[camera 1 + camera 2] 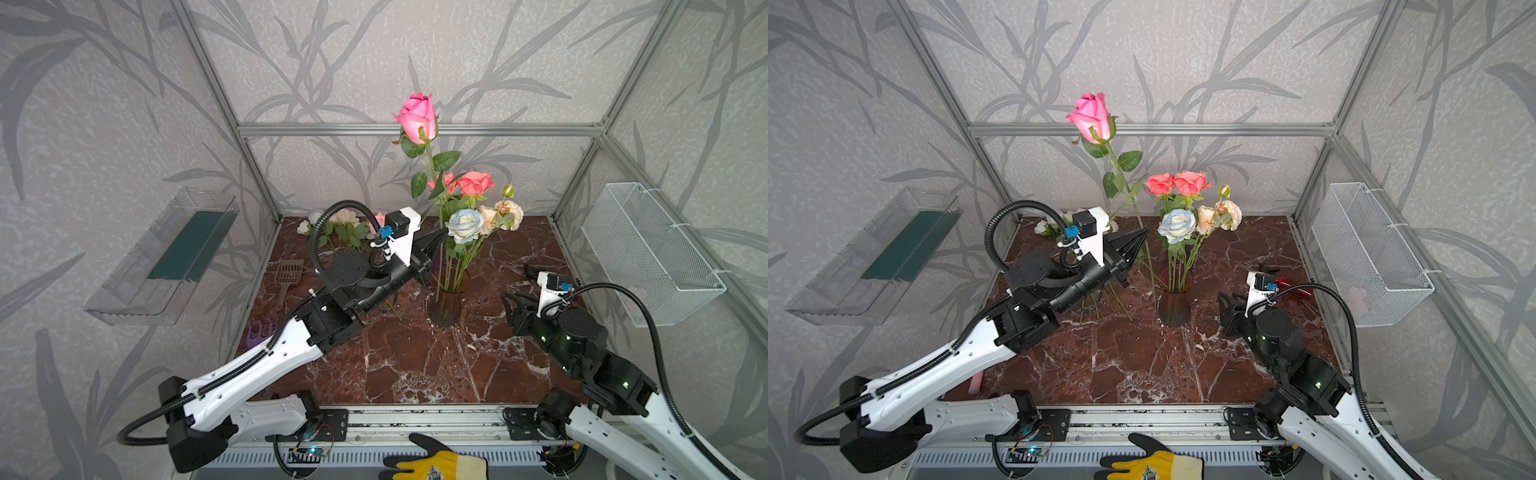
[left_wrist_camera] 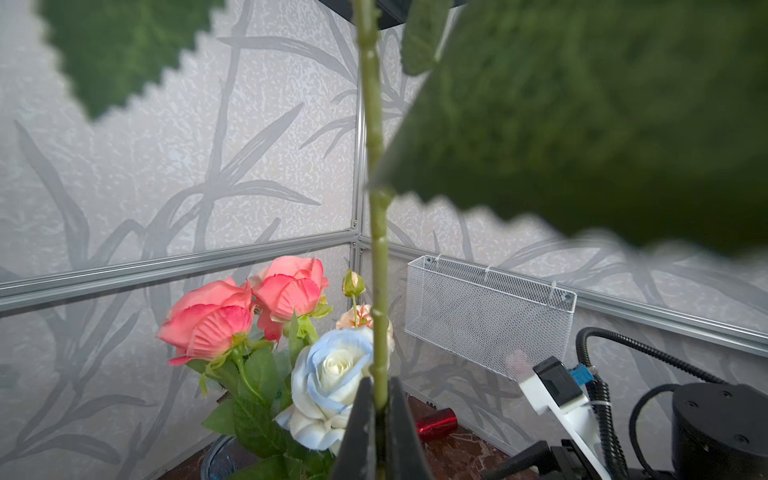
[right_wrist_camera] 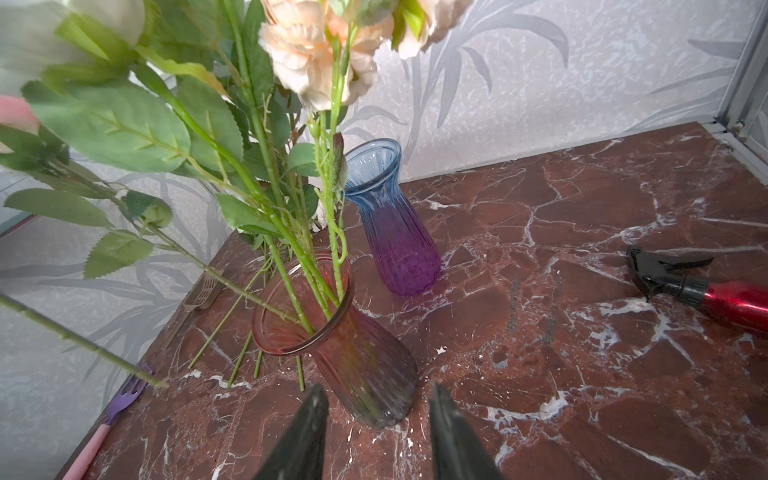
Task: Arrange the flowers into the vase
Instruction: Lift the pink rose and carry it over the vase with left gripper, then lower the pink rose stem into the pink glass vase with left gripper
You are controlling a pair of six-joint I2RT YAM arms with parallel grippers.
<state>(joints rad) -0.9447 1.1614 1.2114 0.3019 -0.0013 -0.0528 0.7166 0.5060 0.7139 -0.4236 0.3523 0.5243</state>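
Observation:
My left gripper [image 1: 432, 245] [image 1: 1144, 235] [image 2: 379, 386] is shut on the green stem [image 2: 376, 249] of a tall pink rose [image 1: 417, 118] [image 1: 1092, 116], which it holds upright. The stem's lower end [image 3: 158, 382] hangs just left of the vase, outside its rim. The reddish glass vase [image 1: 445, 307] [image 1: 1173, 307] [image 3: 353, 345] stands mid-table and holds several flowers: coral roses [image 1: 473, 183], a white-blue rose [image 1: 465, 224] and cream ones [image 1: 509, 214]. More flowers [image 1: 345, 226] lie at the back left. My right gripper [image 3: 376, 388] [image 1: 1223, 297] is open, empty, raised to the right of the vase.
A blue-purple vase [image 3: 395, 232] stands behind the reddish one. A red spray bottle [image 3: 731, 299] lies at the right. A brown scoop [image 1: 286, 274] and purple fork [image 1: 259, 332] lie at the left. A wire basket [image 1: 652, 253] and clear tray [image 1: 166, 257] hang on the walls. A glove is at the front edge.

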